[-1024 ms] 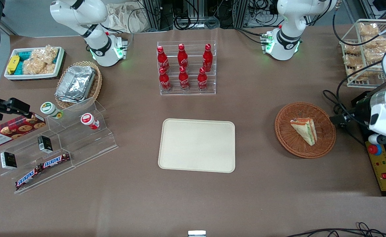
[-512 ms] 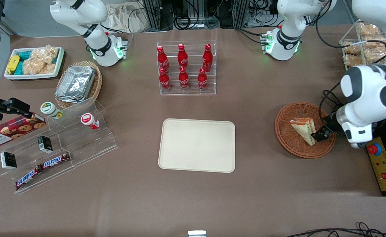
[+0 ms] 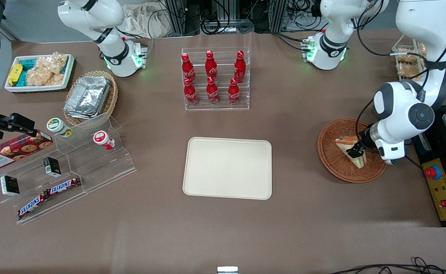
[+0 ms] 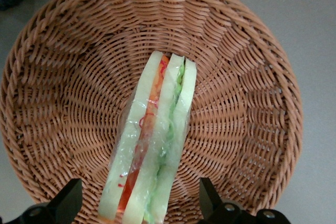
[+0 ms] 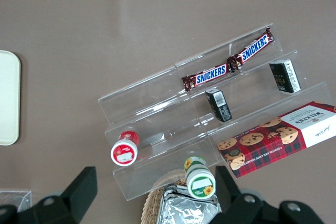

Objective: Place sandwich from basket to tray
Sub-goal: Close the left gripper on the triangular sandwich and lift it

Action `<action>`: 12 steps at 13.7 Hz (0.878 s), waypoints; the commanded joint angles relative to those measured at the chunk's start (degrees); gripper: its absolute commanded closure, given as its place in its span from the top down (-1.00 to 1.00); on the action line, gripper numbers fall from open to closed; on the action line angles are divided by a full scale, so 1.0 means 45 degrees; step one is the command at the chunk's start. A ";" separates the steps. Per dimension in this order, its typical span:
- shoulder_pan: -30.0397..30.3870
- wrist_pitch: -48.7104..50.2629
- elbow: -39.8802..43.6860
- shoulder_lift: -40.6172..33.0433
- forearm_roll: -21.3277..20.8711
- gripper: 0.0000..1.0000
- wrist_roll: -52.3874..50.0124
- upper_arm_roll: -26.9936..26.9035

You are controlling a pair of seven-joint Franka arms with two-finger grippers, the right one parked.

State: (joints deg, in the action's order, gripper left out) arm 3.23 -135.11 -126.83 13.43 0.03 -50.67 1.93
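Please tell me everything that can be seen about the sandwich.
The sandwich is a small triangular wedge in clear wrap: three pale bread slices with an orange layer and a green layer between them. It lies in the round reddish-brown wicker basket, resting on the weave. The left claw is open above it, one finger on each side, not touching it. The tray holds nothing yet.

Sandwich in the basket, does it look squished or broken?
No, nothing odd. The sandwich lies whole in its clear wrap in the basket. The open gripper hovers over it, fingers either side, not touching.
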 commanded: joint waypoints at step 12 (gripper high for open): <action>0.0005 0.1890 0.2435 0.0374 -0.0066 -1.00 0.0105 0.0019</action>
State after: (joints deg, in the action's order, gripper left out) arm 3.25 -134.09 -121.46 16.27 0.03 -51.30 1.91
